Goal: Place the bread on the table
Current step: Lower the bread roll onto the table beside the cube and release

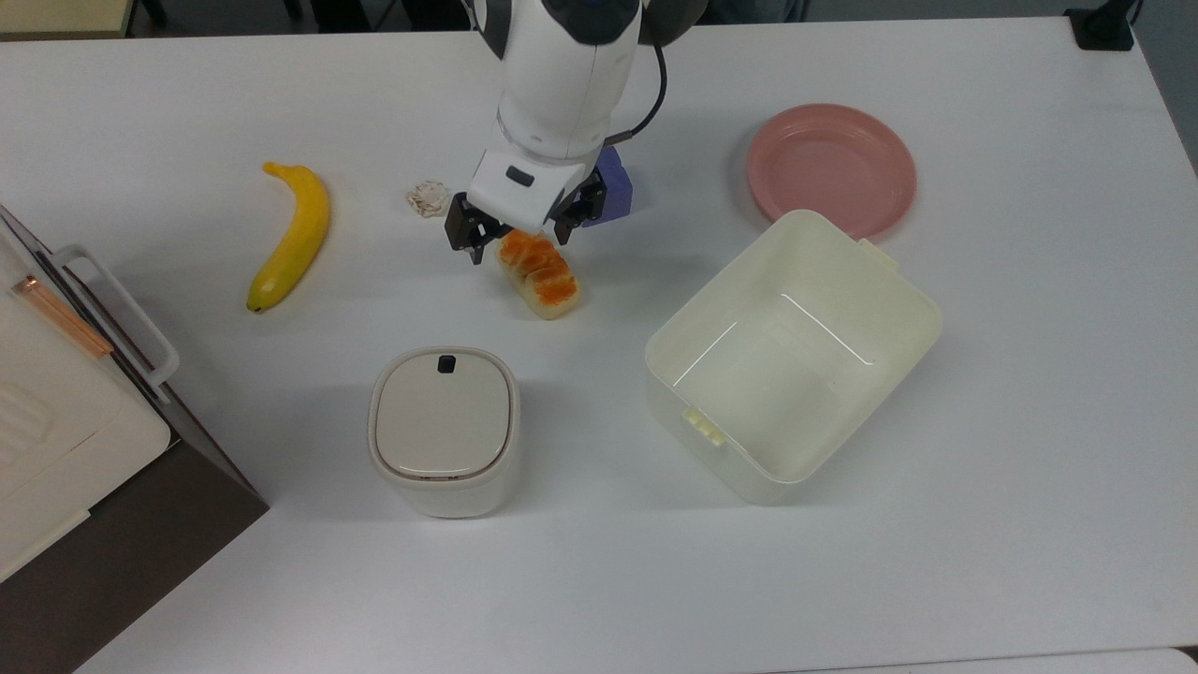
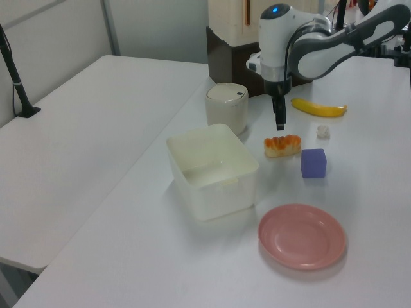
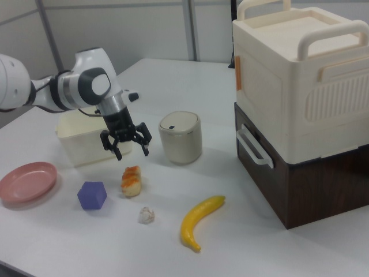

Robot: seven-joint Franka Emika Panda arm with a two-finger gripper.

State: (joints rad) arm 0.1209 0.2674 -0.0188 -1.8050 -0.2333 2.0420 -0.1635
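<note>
Fingers spread wide and empty just above the bread, now lying on the table beside the purple cube; best lifted straight up, without brushing it.

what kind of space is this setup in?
Probably a robotics lab or office test bench, not a kitchen. A Panda arm works over a plain white table laid with toy-like props: the bread, a banana and a purple cube. Grey partition panels stand behind.
</note>
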